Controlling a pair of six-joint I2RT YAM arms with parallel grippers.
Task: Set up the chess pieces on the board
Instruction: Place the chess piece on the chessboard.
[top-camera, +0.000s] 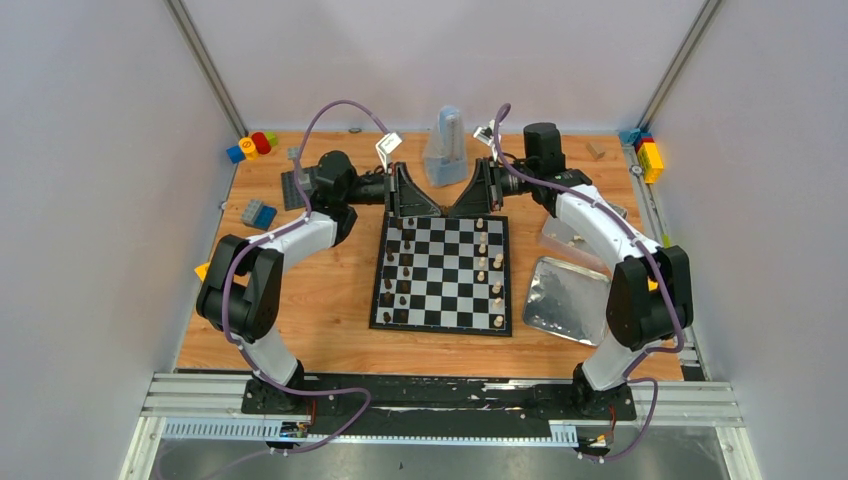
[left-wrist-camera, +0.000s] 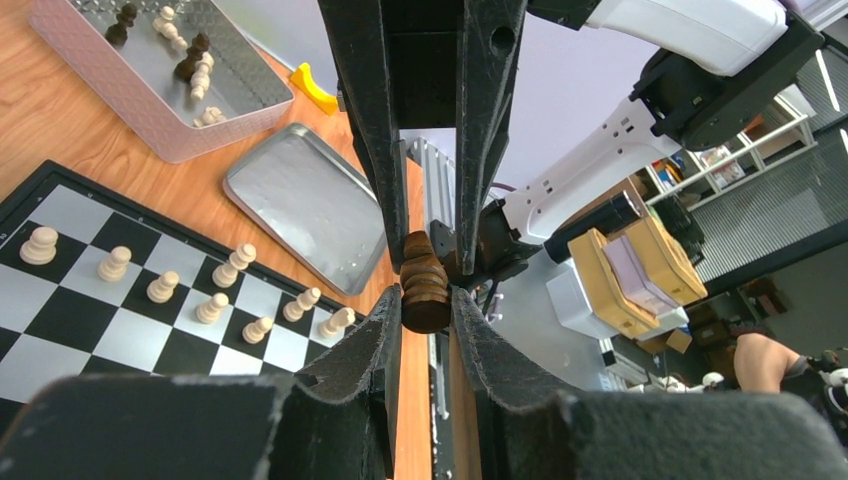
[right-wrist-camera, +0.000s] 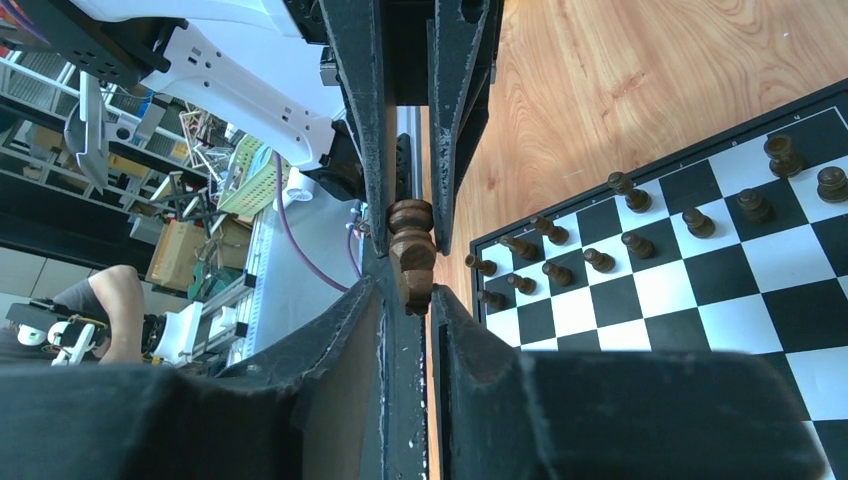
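The left hand (left-wrist-camera: 427, 305) is pinched tight on the fat end of a dark brown chess piece (left-wrist-camera: 425, 268). It is up in the air over the far edge of the board (top-camera: 446, 283). The right hand (right-wrist-camera: 408, 295) has its fingers narrow around the thin end. I cannot tell if they squeeze it. Pale pawns (left-wrist-camera: 163, 287) stand on the board.

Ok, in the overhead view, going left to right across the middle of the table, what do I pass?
Blue-grey block → column of dark pieces on the board's left side → column of pale pieces on its right side → silver tray.
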